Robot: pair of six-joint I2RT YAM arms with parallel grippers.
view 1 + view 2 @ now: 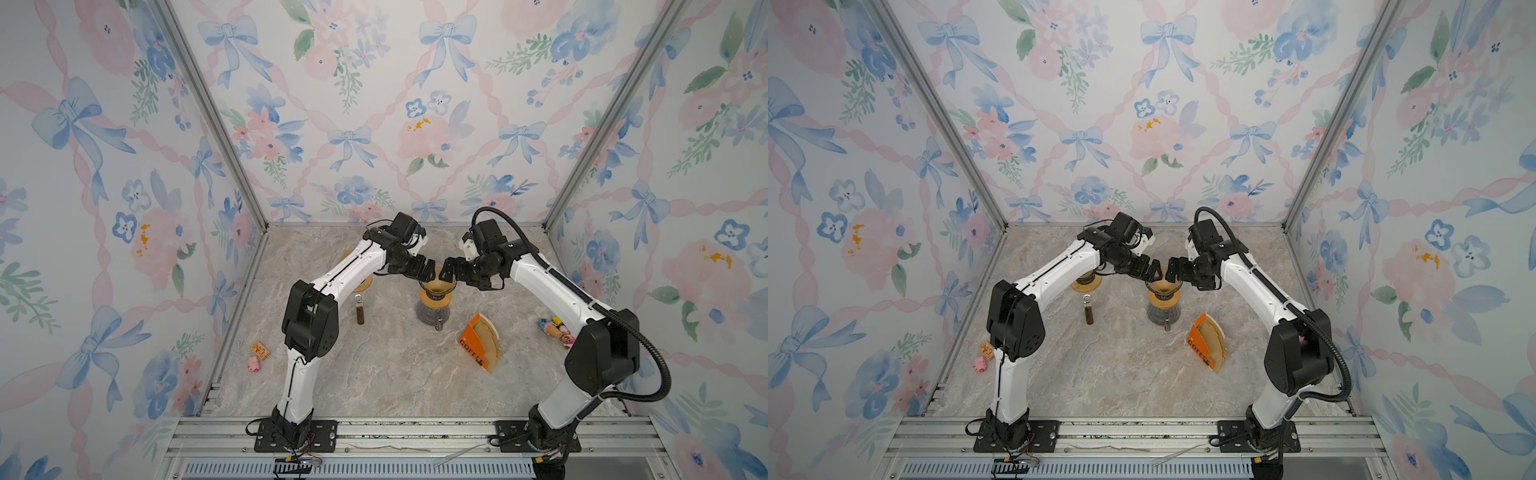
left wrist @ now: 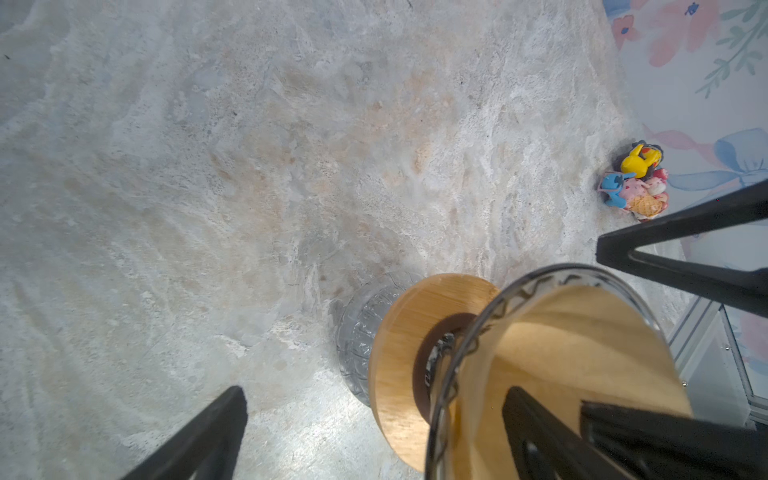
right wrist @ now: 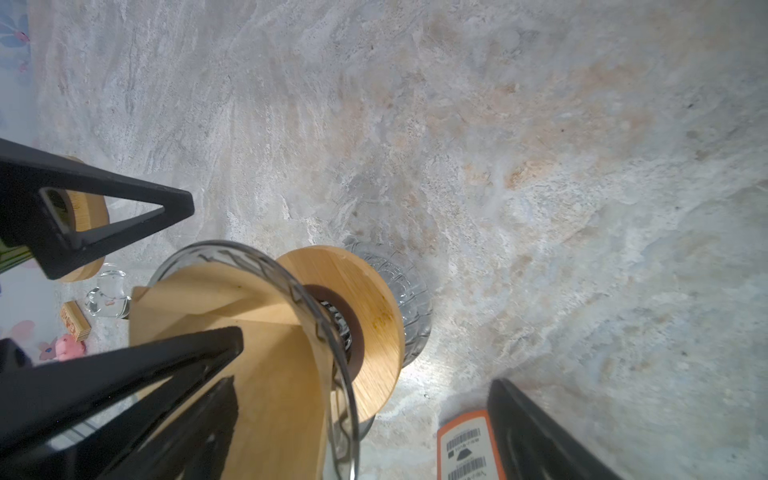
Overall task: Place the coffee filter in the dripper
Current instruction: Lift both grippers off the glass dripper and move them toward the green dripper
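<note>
Status: coffee filter point(image 3: 257, 332) is in the dripper point(image 3: 266, 259), brown paper cone opened out against the glass. The right wrist view shows one corner of the paper poking past the rim, so seating looks close but maybe not flush.

Dripper sits by its wooden collar point(image 3: 374, 299) on the glass carafe point(image 1: 432, 316), mid-table point(image 1: 374, 374).

Left tool point(image 1: 428, 272): jaws wide apart, holding nothing. Right tool point(image 1: 448, 272): same, wide apart and empty. They face each other over the dripper mouth. Each wrist view shows one finger over or inside the cone and the other outside the glass. Cannot tell whether either finger touches the paper.

Handling, as judged:
- Filter is near weightless, thin and soft. It creases easily and probably wants to spring back to its flat fold.
- Take hold at the top edge or along the seam, with a light pinch. To seat it, nudge the inner wall outward rather than pinching.
- Glass dripper and carafe are fragile, and the stack looks top-heavy. No side load on the rim.
- Paper on smooth glass likely slides, so lifting a finger out could drag the cone up.

Spare filters are in the orange filter pack point(image 1: 478, 345), well clear to the right.
</note>
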